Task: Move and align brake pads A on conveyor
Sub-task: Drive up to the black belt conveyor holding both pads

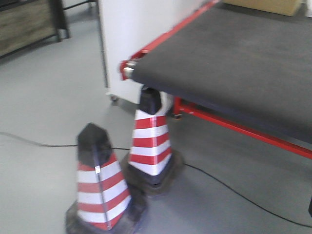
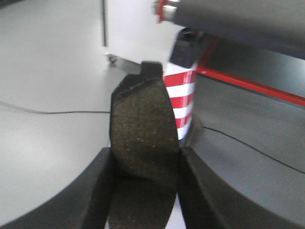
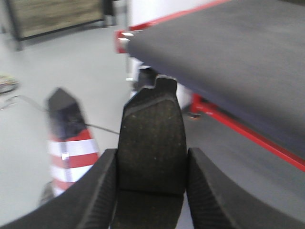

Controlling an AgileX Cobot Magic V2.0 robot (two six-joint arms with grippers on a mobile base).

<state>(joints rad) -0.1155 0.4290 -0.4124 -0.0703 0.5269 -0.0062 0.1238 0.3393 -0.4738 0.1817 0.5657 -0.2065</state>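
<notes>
The conveyor (image 1: 234,58) takes up the right and far part of the front view. Its dark belt is bare but for a cardboard box at the far end. A red edge runs along its left side down to a rounded end roller at the near-left corner, and a red frame bar (image 1: 234,127) slants beneath it. The belt's right side and far end are cut off by the frame.

Right under that corner stands a red-and-white striped cone (image 1: 152,141), its black tip up against the underside of the belt end. A second cone (image 1: 100,185) stands just beside it, nearer and to the left. A thin cable (image 1: 234,190) trails across the floor past both. Left of the cones the grey floor (image 1: 44,97) lies open. A white cabinet (image 1: 131,39) on casters stands behind the corner.

The left gripper (image 2: 143,157) is clamped on a brake pad (image 2: 143,119), which stands upright between the fingers with its rough face to the camera, in the air with the belt's end to the upper right. The right gripper (image 3: 151,157) pinches a second brake pad (image 3: 152,138) the same way, off the belt's left edge and above the floor.

The lower ends of both pads are cut off at the bottom of the views. All three views are blurred, so how near each pad is to the belt cannot be told.
</notes>
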